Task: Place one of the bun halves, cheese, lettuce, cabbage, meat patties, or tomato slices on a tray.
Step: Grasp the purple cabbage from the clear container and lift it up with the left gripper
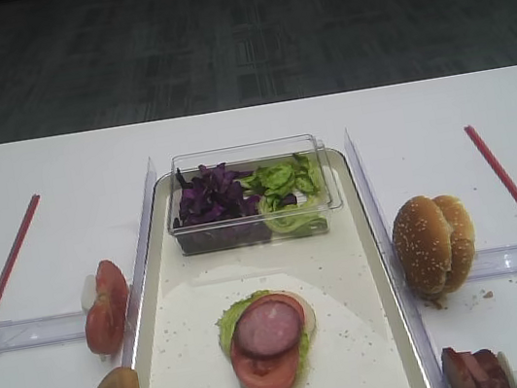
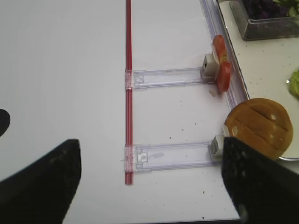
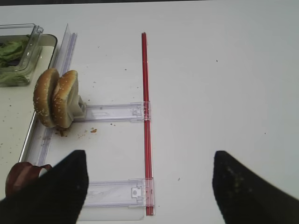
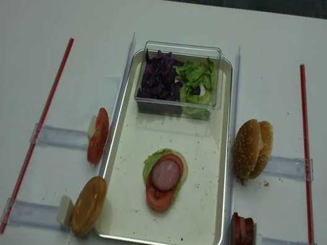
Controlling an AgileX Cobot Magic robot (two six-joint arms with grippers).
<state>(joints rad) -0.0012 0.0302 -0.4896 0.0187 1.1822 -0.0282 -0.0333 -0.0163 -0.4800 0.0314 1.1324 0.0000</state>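
Resting near the middle of the tray [image 4: 215,188], toward its near edge, a small stack is built up: a lettuce [image 4: 152,162] leaf at the bottom, a tomato slice [image 4: 156,198] over it and a pinkish meat patty [image 4: 165,173] on top. At the tray's far end stands a clear plastic box [image 4: 185,46], with the purple cabbage [image 4: 158,77] in its left half and more green lettuce in its right. Just outside the tray's left rim, two tomato slices [image 4: 98,135] stand on edge against a clear holder, and nearer the counter's [image 4: 55,16] front edge a plain bun half [image 4: 89,205] leans upright on another holder. Just outside the right rim, a sesame-seeded pair of bun halves [image 4: 253,149] stands upright, with dark reddish meat patties [image 4: 241,234] on edge on the holder in front of it. A red strip [image 4: 40,127] runs along the counter on each outer side. The left pincer [image 2: 149,184] hangs above the counter's left part with its jaws spread wide apart and nothing between them; the right pincer [image 3: 149,186] hangs likewise over the right part, jaws apart and empty.
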